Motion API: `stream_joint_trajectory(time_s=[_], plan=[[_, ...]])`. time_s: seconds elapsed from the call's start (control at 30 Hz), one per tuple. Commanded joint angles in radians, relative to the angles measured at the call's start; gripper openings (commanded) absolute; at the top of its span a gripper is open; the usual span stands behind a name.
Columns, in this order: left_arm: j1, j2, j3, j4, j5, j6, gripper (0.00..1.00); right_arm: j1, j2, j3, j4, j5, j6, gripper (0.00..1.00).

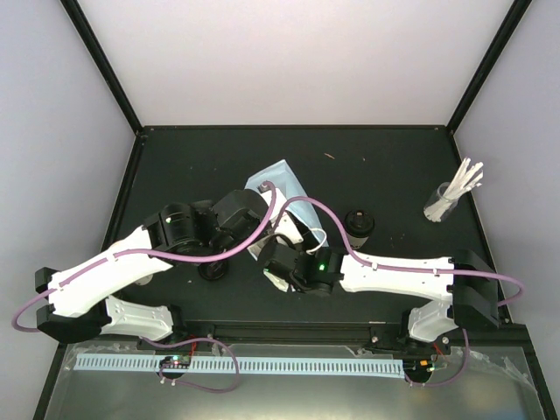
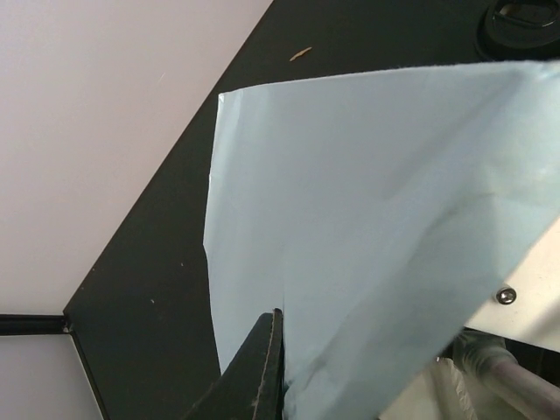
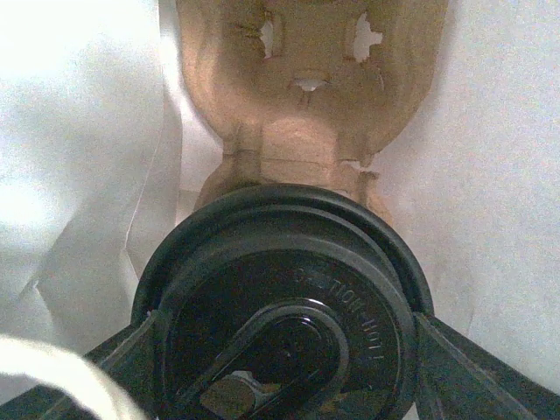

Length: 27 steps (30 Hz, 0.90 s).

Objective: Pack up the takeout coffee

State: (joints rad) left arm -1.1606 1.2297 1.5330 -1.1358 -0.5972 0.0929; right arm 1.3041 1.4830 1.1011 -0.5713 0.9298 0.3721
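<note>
On my left, my left gripper [image 2: 273, 341] is pressed together on the edge of the light-blue paper bag [image 2: 376, 219]. It pinches a fold of the wall so that the mouth stands open over the black table [image 2: 166, 262].

In the middle, my right gripper [image 3: 289, 350] is inside that mouth. Its fingers [image 3: 131, 359] are spread wide and sit against either side of a black round plastic lid [image 3: 280, 280]. I judge they are clamped on a lidded cup, though the cup's body is hidden under the lid. Just beyond the lid, deeper in the bag, lies the brown moulded-pulp cup carrier [image 3: 306, 114], with pale paper walls on both sides.

The step in hand, as I read it, is seating this cup in the carrier inside the bag. I cannot tell whether it already sits in a hole. The next move calls for easing it squarely into a free hole without tipping it, with my left side holding the mouth wide, and only then letting go.

The lid is glossy, with raised lettering and a sip tab, and it looks fully seated. The carrier is rough and fibrous, with ragged slots.

Further right, a second cream paper cup [image 1: 359, 226] with a black lid stands upright on the table, apart from the bag and not yet packed.
</note>
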Motion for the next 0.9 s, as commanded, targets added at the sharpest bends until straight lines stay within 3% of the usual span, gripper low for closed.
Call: stream_joint_trajectory(time_s=[0.0, 0.43, 0.87], plan=[[-0.025, -0.009, 0.015, 0.010, 0.072, 0.019, 0.02, -0.015, -0.006, 0.006, -0.011, 0.014, -0.006, 0.49], [-0.025, -0.021, 0.006, 0.033, 0.078, 0.004, 0.02, -0.014, -0.038, -0.070, 0.055, -0.054, -0.053, 0.50], [-0.024, -0.038, 0.026, 0.058, 0.110, -0.036, 0.01, -0.015, -0.055, -0.024, -0.045, -0.132, -0.063, 0.49]])
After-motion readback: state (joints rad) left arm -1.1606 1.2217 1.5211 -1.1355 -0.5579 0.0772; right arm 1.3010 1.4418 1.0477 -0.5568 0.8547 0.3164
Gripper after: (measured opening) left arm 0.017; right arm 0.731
